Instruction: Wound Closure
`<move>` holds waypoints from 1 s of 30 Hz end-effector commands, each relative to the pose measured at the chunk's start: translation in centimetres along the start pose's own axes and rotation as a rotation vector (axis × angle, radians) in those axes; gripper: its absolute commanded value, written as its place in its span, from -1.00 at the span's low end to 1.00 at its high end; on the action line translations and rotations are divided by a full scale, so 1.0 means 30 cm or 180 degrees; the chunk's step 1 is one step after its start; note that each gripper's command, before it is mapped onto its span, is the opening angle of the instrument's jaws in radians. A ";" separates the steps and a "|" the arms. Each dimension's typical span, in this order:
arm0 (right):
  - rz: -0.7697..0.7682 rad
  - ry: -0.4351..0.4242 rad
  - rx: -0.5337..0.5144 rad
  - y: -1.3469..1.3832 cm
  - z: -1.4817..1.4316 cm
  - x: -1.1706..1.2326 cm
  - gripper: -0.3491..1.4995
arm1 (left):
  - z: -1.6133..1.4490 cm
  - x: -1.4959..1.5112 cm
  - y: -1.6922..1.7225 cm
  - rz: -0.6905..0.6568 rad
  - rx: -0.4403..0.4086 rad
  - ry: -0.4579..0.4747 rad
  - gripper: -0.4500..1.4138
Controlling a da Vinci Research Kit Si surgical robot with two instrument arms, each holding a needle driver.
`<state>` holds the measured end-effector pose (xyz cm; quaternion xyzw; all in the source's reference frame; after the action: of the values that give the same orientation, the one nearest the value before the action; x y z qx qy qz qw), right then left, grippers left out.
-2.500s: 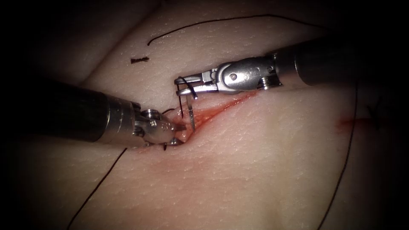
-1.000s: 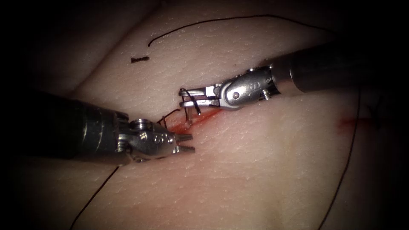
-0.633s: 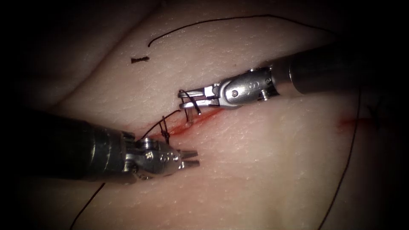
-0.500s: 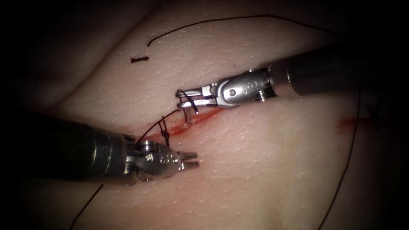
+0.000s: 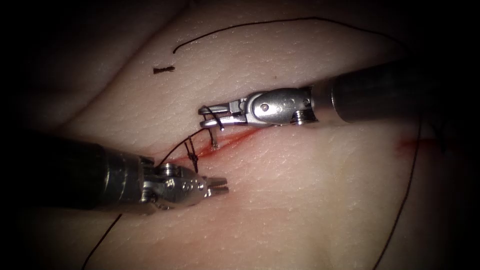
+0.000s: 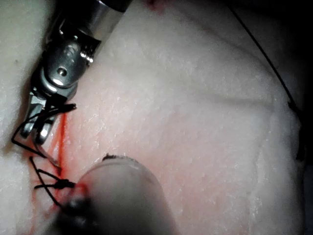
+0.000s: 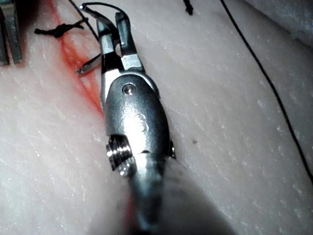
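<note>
Obs., endoscope view: the right tool had its jaws pinched on the curved needle, gripping it about mid-curve. It sat just on the left side of the cut. From the jaws the needle's long axis ran nearly straight down to the cut. Its lower end met the red fluid at the edge; I could not tell whether the point was in the tissue.

The left tool lay on the right side of the cut, jaws slightly spread and holding nothing. The needle was up and across the cut from those jaws, near but apart.

A tied knot sat on the cut between the tools, with thread running from it towards the needle.

Judgement: the right tool was far the nearer, being already on the needle.
</note>
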<state>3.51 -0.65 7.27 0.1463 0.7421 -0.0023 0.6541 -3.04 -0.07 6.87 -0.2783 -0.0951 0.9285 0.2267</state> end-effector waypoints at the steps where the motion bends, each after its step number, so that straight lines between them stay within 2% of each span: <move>1: 0.0015 0.0005 0.0002 -0.0011 0.0023 -0.0017 -1.00 | 0.003 -0.001 0.002 -0.0015 -0.0005 0.0000 -0.50; 9: 0.0186 -0.0026 -0.0018 0.0014 0.0016 -0.0006 -1.00 | 0.011 -0.006 0.003 -0.0059 0.0016 0.0042 -0.50; 30: 0.0312 -0.0152 0.0121 0.0029 0.0016 -0.0004 -1.00 | 0.010 -0.007 0.005 -0.0049 0.0006 0.0048 -0.50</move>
<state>3.49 -0.53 7.25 0.1914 0.7178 0.0077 0.6694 -3.05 -0.25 7.12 -0.2847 -0.0935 0.9247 0.2349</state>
